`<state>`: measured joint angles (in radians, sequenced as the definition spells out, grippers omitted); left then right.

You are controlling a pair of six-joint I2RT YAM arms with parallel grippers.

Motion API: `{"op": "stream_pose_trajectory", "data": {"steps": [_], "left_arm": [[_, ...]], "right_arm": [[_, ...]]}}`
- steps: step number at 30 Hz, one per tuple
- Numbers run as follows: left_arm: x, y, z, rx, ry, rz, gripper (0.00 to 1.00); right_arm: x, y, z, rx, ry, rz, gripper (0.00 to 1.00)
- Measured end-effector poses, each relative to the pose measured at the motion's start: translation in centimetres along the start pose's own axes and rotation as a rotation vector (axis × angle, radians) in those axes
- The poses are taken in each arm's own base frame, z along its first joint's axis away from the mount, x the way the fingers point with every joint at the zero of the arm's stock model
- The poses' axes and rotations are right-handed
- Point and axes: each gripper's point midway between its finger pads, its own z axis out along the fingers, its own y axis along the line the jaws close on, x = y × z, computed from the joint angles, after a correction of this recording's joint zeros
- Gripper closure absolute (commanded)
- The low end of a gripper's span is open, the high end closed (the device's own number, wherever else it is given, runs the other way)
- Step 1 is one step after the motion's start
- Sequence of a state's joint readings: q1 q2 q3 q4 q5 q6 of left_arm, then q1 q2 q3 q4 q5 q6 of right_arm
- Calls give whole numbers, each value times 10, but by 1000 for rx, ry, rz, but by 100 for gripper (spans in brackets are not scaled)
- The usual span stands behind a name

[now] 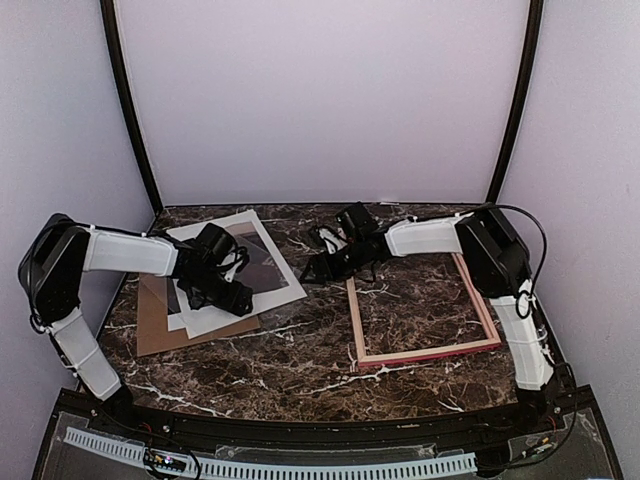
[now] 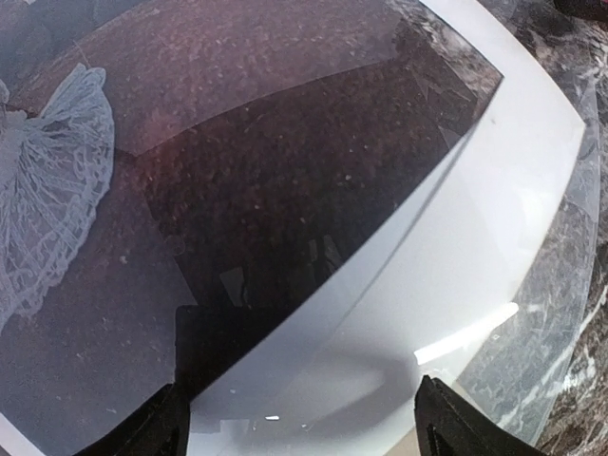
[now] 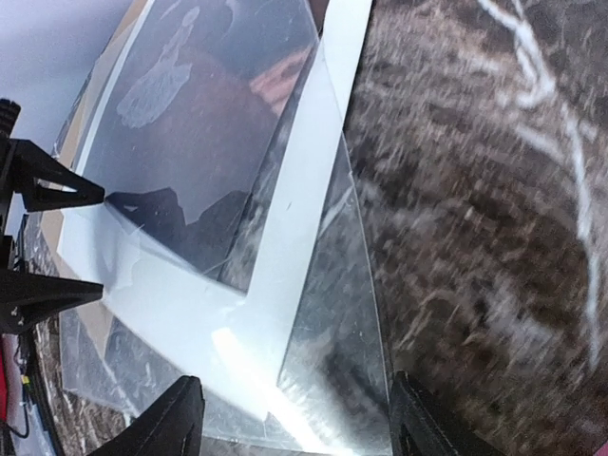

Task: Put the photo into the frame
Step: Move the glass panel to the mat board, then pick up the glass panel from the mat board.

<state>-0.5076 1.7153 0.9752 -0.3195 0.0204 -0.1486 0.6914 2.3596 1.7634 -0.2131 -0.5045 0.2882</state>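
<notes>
The photo (image 1: 268, 268), with its white border and dark scene, lies at the back left of the marble table under a clear sheet (image 3: 353, 313). In the left wrist view the photo (image 2: 285, 190) shows a pale lace dress at the left. My left gripper (image 1: 225, 290) is open and hovers low over the photo's near white border, with its fingertips (image 2: 161, 427) spread wide. My right gripper (image 1: 315, 265) is open at the photo's right corner (image 3: 285, 285), over the clear sheet's edge. The frame (image 1: 430, 353) lies flat at the right and has nothing in it.
A brown cardboard board (image 1: 160, 325) lies partly under the photo at the left. The left gripper's black fingers (image 3: 43, 185) show at the left edge of the right wrist view. Curved black poles and the pale walls close in the back.
</notes>
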Motion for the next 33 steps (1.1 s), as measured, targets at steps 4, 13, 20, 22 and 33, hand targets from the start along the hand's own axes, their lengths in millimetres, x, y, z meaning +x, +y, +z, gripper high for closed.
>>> {"op": "stream_pose_trajectory", "data": {"steps": [4, 13, 20, 22, 33], "left_arm": [[5, -8, -13, 37, -13, 20, 15], [-22, -3, -68, 31, -176, -29, 13], [-5, 67, -73, -63, -132, -332, 12], [9, 88, -76, -85, -122, -429, 12], [74, 116, -73, -80, -29, -722, 13]], "right_arm": [[36, 25, -9, -31, 73, -10, 40], [47, 62, -30, -47, 88, -58, 38], [-2, 53, -24, 47, 4, -73, 31], [-6, 47, -19, 68, 2, -69, 30], [20, 20, 6, 119, 88, -11, 32]]}}
